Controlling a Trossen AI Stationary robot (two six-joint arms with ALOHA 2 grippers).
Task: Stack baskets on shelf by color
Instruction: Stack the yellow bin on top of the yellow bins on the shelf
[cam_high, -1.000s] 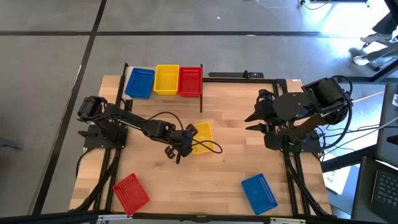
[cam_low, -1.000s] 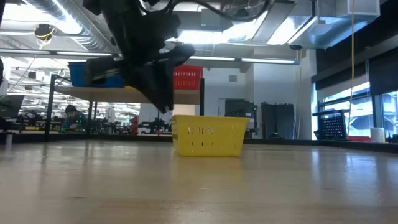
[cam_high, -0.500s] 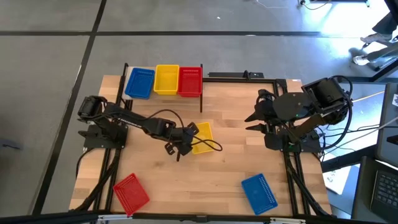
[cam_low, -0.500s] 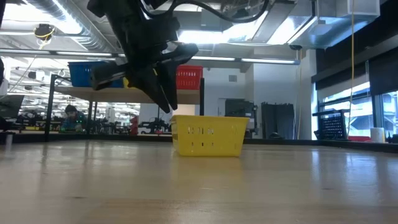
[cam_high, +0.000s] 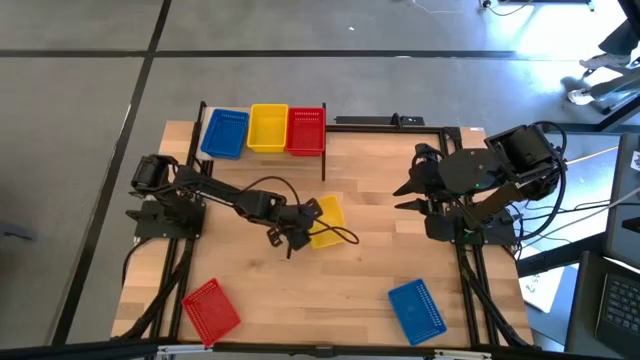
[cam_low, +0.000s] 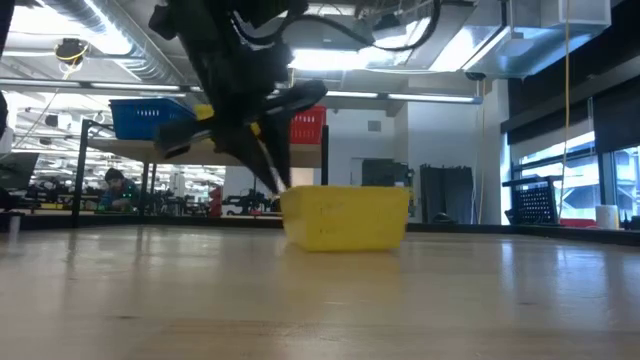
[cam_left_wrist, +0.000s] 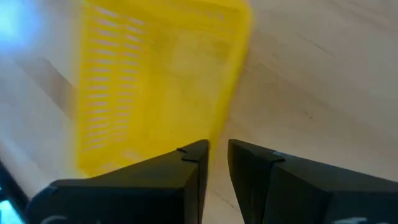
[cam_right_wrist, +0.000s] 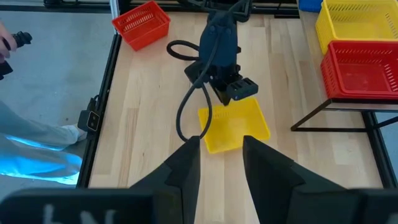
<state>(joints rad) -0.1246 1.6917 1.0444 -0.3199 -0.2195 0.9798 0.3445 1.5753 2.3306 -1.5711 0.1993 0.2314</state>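
Note:
In the middle of the table lies a yellow basket (cam_high: 326, 222) (cam_left_wrist: 155, 81). My left gripper (cam_high: 301, 226) (cam_left_wrist: 218, 148) is at the side of it that faces the table's left edge, part open at its wall. A blue (cam_high: 225, 132), a yellow (cam_high: 268, 127) and a red basket (cam_high: 306, 130) stand side by side on the shelf (cam_low: 110, 147) at the far left. A red basket (cam_high: 211, 309) and a blue basket (cam_high: 416, 309) lie on the table near its front edge. My right gripper (cam_high: 408, 195) (cam_right_wrist: 221, 149) hangs open, high over the right side. My left gripper has the yellow basket's side wall, at its rim (cam_left_wrist: 221, 127), between its two fingers. One finger (cam_left_wrist: 193, 155) is over the inside and the other (cam_left_wrist: 249, 155) outside. The fingers slant down from the table's left. The basket's bottom (cam_low: 345, 243) looks to be on the table.
The shelf's black posts (cam_high: 324, 150) stand at the far left of the table. A cable (cam_high: 345, 238) loops from my left arm over the yellow basket. In the right wrist view a person (cam_right_wrist: 31, 134) stands beside the table's near edge.
My left gripper has rolled about its own line while staying at the yellow basket. The basket has turned with it: in the low view it now looks wider, shifted a little to the picture's right and blurred.

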